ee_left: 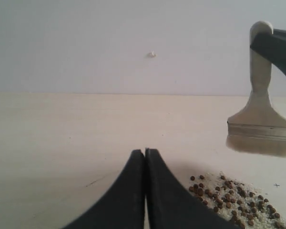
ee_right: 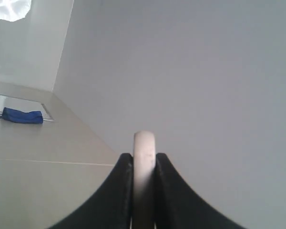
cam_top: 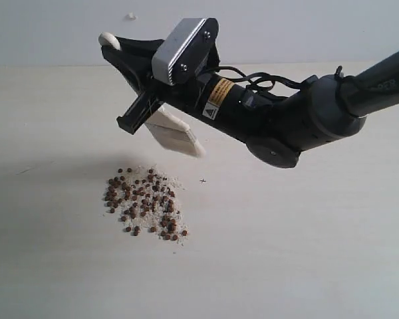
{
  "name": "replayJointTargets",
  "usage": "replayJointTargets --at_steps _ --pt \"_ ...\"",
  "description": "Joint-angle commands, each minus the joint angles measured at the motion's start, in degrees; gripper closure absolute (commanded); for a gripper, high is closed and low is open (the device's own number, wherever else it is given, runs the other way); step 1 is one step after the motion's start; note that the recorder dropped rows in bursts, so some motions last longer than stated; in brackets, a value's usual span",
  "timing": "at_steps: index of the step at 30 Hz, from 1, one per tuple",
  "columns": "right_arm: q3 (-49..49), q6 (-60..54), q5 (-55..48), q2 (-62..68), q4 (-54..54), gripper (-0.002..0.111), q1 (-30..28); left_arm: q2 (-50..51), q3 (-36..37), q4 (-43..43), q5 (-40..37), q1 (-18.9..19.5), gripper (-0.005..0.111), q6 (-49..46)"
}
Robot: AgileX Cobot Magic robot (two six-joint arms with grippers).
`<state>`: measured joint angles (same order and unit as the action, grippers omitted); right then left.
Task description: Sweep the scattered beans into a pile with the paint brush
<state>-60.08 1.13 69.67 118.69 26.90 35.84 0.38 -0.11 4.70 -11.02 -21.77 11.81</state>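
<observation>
As the right tool clamps its jaws on the paint brush handle, the bristles hang clear of the worktop, just above the beans lying in one loose patch. The left tool, jaws pressed together and empty, sits nearby.

A pale cream tabletop fills most of the exterior view, matte and evenly lit, with a soft shadow across its left part. A small dark cross-shaped mark sits on it. Behind rises a plain light grey wall bearing one tiny white fleck. The right wrist view shows a bright glow and a blue object lying on a pale surface.
</observation>
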Motion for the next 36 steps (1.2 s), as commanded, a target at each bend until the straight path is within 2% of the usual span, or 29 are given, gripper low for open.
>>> replayJointTargets --at_steps 1,4,8,14,29,36 --pt "-4.4 -1.1 0.3 0.3 10.1 0.108 -0.2 -0.2 0.1 -0.4 0.0 0.1 0.107 -0.1" --pt "-8.6 0.9 0.3 1.5 21.1 0.108 -0.2 -0.2 0.1 -0.4 0.0 0.1 0.107 -0.1" --pt "-16.0 9.2 0.1 3.8 36.9 0.108 -0.3 -0.2 0.1 -0.4 0.0 0.1 0.107 -0.1" --pt "-23.9 19.2 0.3 8.4 50.5 0.108 -0.3 -0.2 0.1 -0.4 0.0 0.1 0.107 -0.1" --pt "-36.1 20.2 0.3 17.5 51.7 0.108 -0.3 -0.2 0.1 -0.4 0.0 0.1 0.107 -0.1" --pt "-37.2 21.9 0.3 21.1 48.5 0.108 -0.3 -0.2 0.1 -0.4 0.0 0.1 0.107 -0.1"
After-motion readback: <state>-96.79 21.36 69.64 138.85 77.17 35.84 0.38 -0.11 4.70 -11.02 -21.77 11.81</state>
